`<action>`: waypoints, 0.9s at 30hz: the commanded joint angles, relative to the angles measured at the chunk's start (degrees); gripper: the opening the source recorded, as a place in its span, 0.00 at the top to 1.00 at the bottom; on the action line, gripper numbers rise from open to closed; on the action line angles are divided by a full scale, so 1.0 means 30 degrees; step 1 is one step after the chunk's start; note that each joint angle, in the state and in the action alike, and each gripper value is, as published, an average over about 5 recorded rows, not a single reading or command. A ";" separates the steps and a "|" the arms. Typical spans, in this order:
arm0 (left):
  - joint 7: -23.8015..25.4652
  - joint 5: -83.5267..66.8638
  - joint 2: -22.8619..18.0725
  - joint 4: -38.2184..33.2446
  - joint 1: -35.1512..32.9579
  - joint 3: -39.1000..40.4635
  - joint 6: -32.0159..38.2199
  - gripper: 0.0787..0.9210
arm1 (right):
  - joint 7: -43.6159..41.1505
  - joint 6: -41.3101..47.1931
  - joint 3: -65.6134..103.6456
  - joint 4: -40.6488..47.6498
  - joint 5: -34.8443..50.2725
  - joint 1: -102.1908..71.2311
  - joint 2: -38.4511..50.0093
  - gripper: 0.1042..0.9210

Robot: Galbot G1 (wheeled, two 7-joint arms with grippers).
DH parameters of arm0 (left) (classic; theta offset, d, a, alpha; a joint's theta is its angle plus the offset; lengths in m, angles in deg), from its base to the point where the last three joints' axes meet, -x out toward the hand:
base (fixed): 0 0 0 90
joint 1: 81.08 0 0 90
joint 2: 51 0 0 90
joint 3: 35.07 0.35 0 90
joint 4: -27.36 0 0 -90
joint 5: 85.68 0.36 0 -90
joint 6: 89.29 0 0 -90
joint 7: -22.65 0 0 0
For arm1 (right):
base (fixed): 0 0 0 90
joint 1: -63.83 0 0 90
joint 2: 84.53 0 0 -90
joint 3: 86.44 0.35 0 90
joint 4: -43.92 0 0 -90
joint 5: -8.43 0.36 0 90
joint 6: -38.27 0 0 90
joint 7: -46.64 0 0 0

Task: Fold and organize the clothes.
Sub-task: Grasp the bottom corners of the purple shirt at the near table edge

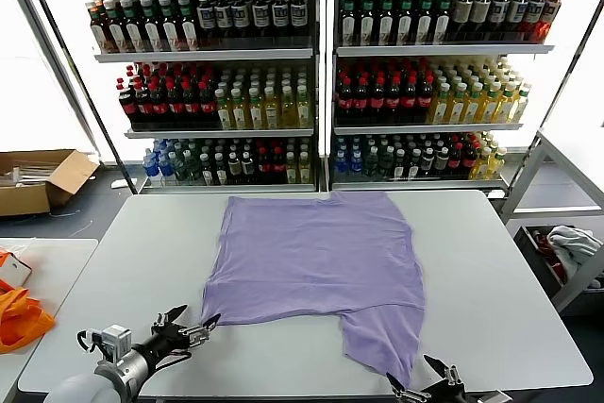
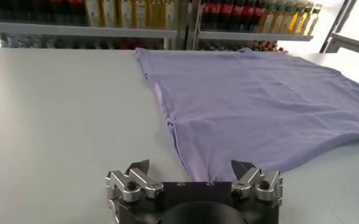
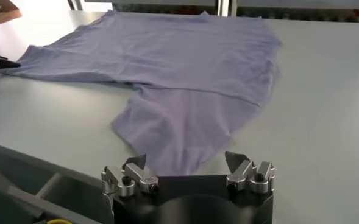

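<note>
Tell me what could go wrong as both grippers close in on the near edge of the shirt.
1. The T-shirt lies flat on the table, so the open left gripper at its near corner may scrape the tabletop or pinch only one layer.
2. The right gripper, also open, faces the sleeve hanging toward the table's near edge; a pull could drag the thin fabric off.

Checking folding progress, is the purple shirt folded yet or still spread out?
Mostly spread: the shirt lies flat on the table, one part hanging toward the near edge.
</note>
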 commanded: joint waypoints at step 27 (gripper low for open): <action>0.1091 0.2447 -0.0894 -0.1420 -0.1114 -0.0138 0.0040 0.94 | -0.1655 -0.1034 0.0502 -0.0801 -0.0493 -0.0476 -0.0677 1.00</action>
